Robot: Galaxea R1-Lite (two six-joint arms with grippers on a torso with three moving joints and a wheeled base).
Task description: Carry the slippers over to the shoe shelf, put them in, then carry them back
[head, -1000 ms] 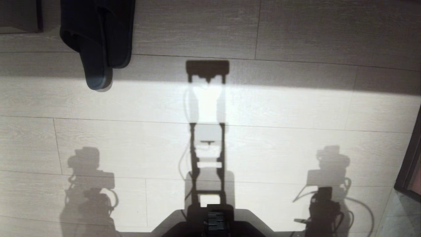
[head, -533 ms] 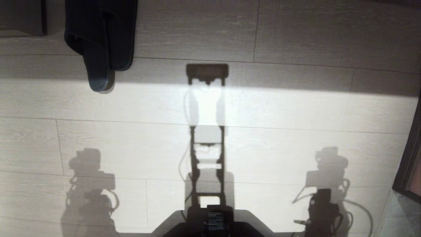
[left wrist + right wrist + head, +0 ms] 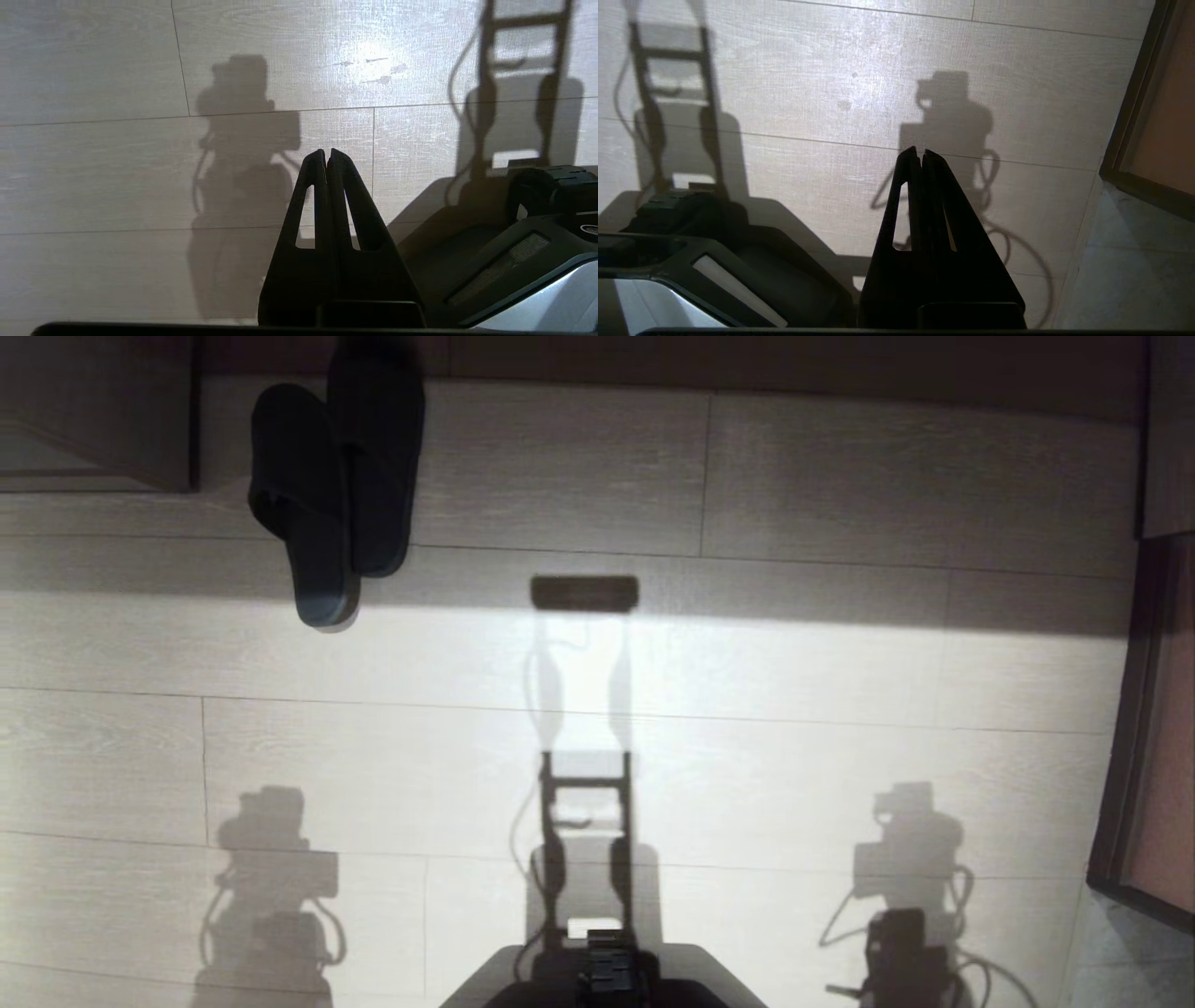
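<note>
Nearest, the robot's dark base [image 3: 597,980] sits at the near edge of the floor [image 3: 747,775], and its mast and arm shadows fall across the pale planks ahead. The left gripper [image 3: 327,156] hangs low beside the base, over bare floor, its jaws pressed together with nothing between them. The right gripper [image 3: 920,154] hangs on the other side of the base, jaws likewise closed and empty. Near it a dark-framed panel [image 3: 1148,116] stands along the floor's right edge, with a strip of grey stone tile [image 3: 1125,280] at its foot.

Farther out, a bright band of light crosses the wood-grain planks; beyond it the floor lies in shade. The slippers [image 3: 341,485] lie there toward the far left corner, side by side and touching, the left one reaching nearer than the other. Nothing lies between them and the base. Just left of them is a dark board edge [image 3: 191,420] of low furniture, and a dark strip runs along the far edge
</note>
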